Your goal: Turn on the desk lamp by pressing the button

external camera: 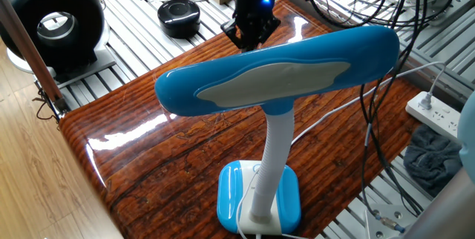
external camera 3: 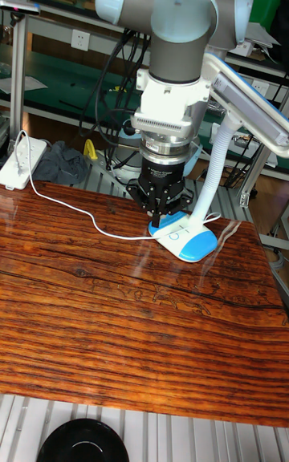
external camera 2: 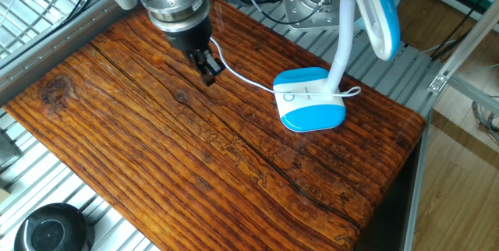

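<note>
The desk lamp has a sky-blue oblong head (external camera: 282, 72) with a pale panel, a white neck and a blue-and-white base (external camera 2: 309, 99). A small ring-shaped button (external camera 2: 289, 97) sits on the base's end towards the gripper. My gripper (external camera 2: 210, 70) hangs point-down above the wooden table, to the left of the base and apart from it, with its fingertips shut together on nothing. It hovers high above the table. In the tall fixed view the gripper (external camera 3: 164, 220) overlaps the base (external camera 3: 189, 239).
A black round fan-like device (external camera: 52, 20) and a small black disc (external camera: 179, 16) sit off the table's far-left side. A white power strip (external camera: 434, 113) and hanging cables lie beyond the right edge. The wooden tabletop (external camera 2: 195, 165) is glossy.
</note>
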Robot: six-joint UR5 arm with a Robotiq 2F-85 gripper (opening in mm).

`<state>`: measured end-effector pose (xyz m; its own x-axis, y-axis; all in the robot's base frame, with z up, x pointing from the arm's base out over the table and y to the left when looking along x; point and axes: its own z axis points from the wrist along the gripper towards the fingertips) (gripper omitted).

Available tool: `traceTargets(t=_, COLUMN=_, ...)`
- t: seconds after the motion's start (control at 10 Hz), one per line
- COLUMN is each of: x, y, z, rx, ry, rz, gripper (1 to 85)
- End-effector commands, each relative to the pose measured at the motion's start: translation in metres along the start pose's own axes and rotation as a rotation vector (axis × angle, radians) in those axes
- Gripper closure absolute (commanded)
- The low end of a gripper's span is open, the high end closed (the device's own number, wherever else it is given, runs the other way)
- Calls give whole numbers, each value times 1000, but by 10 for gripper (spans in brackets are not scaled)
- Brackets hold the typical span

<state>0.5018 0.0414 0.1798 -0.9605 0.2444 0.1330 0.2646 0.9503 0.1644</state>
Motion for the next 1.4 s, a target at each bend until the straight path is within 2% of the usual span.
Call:
traceTargets(t=0.0, x=13, y=12, z=6, rx=-81, ry=30, rz=59, gripper=847)
traceTargets(t=0.3, x=5, y=33, z=4, rx=-167, ry=4, rz=92, gripper=847)
traceTargets(t=0.4, x=-1, y=33, z=5, rx=-174, ry=-27, rz=68, gripper=847)
traceTargets(t=0.5, x=1, y=28, z=7, rx=-160, ry=-23, rz=47, gripper=847)
traceTargets(t=0.6, x=7, y=19, z=10, rx=-127, ry=-5, rz=27, gripper=847)
traceTargets(t=0.7, x=16, y=15, z=14, rx=-115, ry=18, rz=16, gripper=847)
traceTargets(t=0.8, x=18, y=13, z=20, rx=-106, ry=15, rz=22, gripper=847)
traceTargets(t=1.0, x=25, y=29, z=23, rx=-141, ry=28, rz=63, gripper=847)
traceTargets(t=1.2, x=33, y=44, z=31, rx=-146, ry=27, rz=89, gripper=847)
traceTargets(t=1.3, x=34, y=51, z=38, rx=-144, ry=14, rz=98, gripper=847)
